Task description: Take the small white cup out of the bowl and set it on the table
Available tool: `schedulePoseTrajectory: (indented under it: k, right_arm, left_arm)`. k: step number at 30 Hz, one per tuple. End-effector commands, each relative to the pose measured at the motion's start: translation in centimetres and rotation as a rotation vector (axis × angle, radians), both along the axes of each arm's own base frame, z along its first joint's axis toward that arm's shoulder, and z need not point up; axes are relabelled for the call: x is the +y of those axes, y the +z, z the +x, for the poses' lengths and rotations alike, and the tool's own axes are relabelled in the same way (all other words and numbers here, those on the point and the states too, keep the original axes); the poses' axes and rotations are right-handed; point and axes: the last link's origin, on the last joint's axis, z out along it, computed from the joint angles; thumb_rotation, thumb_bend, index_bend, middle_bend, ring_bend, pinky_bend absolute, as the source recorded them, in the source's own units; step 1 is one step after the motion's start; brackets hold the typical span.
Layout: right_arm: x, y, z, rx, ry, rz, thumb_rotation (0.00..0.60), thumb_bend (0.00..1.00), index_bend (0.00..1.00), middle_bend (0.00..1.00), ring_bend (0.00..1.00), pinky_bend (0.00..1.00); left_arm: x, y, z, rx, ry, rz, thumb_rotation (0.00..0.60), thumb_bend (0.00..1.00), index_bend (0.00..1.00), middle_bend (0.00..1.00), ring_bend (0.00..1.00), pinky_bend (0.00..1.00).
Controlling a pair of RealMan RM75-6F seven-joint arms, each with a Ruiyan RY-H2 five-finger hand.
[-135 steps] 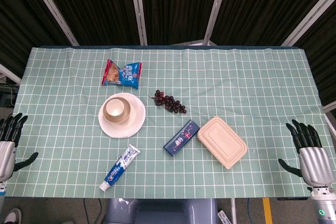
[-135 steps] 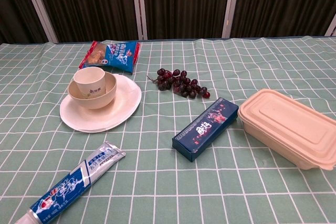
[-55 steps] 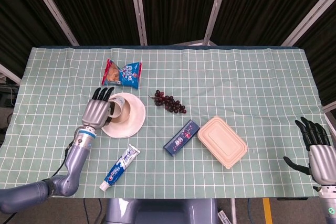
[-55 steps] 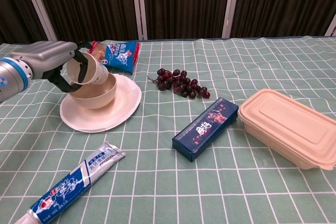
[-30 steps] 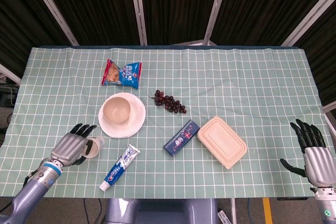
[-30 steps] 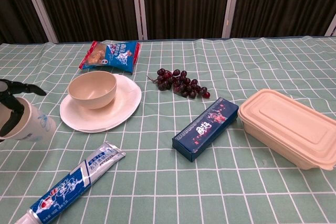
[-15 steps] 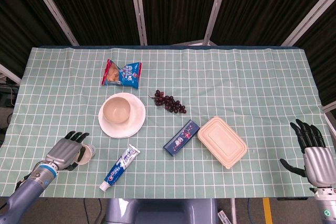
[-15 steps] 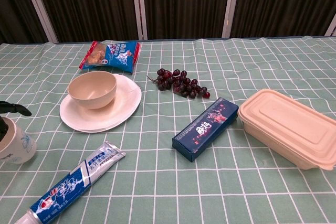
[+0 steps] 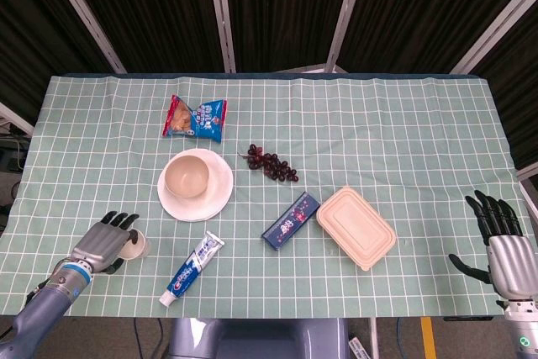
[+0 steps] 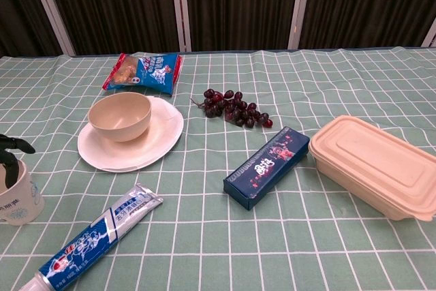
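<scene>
The small white cup [image 9: 138,246] stands upright on the green checked cloth at the front left, well clear of the beige bowl [image 9: 187,176]. That bowl sits empty on a white plate [image 9: 220,197]. My left hand [image 9: 102,244] is wrapped around the cup from its left side. In the chest view the cup [image 10: 17,199] shows at the left edge, with dark fingertips [image 10: 12,145] over its rim. My right hand [image 9: 504,251] hovers by the table's right front corner, its fingers spread and holding nothing.
A toothpaste tube [image 9: 192,270] lies just right of the cup. A blue box [image 9: 290,220] and a lidded beige container [image 9: 356,227] lie mid-right. Grapes [image 9: 271,163] lie right of the plate and a snack bag [image 9: 195,118] behind it.
My left hand took the cup out of the bowl and carried it to the front left. In the last half second the cup came down upright on the cloth.
</scene>
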Motion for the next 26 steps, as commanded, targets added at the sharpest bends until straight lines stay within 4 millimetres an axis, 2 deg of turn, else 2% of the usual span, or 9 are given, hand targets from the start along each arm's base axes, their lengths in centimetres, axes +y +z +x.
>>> schedulePoseTrajectory:
  k: [1,4,7,11,16,20,23,26]
  right_arm:
    - [0.0,0.0,0.0,0.0,0.001,-0.001,0.6,0.07,0.04,0.0,0.0,0.0]
    - [0.0,-0.1,0.1,0.005,0.003,0.0,0.6,0.07,0.04,0.0,0.0,0.0]
    - [0.0,0.0,0.0,0.007,0.001,-0.001,0.6,0.07,0.04,0.0,0.0,0.0]
    - [0.0,0.0,0.0,0.01,0.001,-0.002,0.6,0.07,0.04,0.0,0.0,0.0]
    - [0.0,-0.2,0.0,0.025,0.004,0.0,0.6,0.07,0.04,0.0,0.0,0.0]
    - [-0.1,-0.5,0.0,0.049,0.012,-0.004,0.6,0.07,0.04,0.0,0.0,0.0]
    - [-0.2,-0.7,-0.1,0.085,0.018,-0.01,0.6,0.07,0.04,0.0,0.0,0.0]
    - [-0.3,-0.9,-0.1,0.093,0.018,-0.013,0.6,0.07,0.04,0.0,0.0,0.0]
  left_arm:
    - [-0.3,0.6,0.4,-0.029,-0.006,0.023,0.6,0.44,0.23,0.0,0.0,0.0]
    - [-1.1,2.1,1.4,-0.106,-0.023,0.077,0.6,0.41,0.15,0.0,0.0,0.0]
    - [-2.2,3.8,2.0,-0.201,-0.043,0.142,0.6,0.41,0.12,0.0,0.0,0.0]
    - [-4.0,6.0,1.8,-0.344,-0.071,0.25,0.6,0.4,0.08,0.0,0.0,0.0]
    - [-5.4,7.7,-0.4,-0.443,-0.138,0.503,0.6,0.38,0.05,0.0,0.0,0.0]
    - [-5.9,7.8,-2.8,-0.361,-0.196,0.699,0.6,0.36,0.0,0.0,0.0,0.0]
    - [-6.4,7.6,-4.9,-0.24,-0.163,0.775,0.6,0.31,0.0,0.0,0.0,0.0]
    - [-6.4,7.6,-5.5,-0.236,-0.14,0.796,0.6,0.26,0.0,0.0,0.0,0.0]
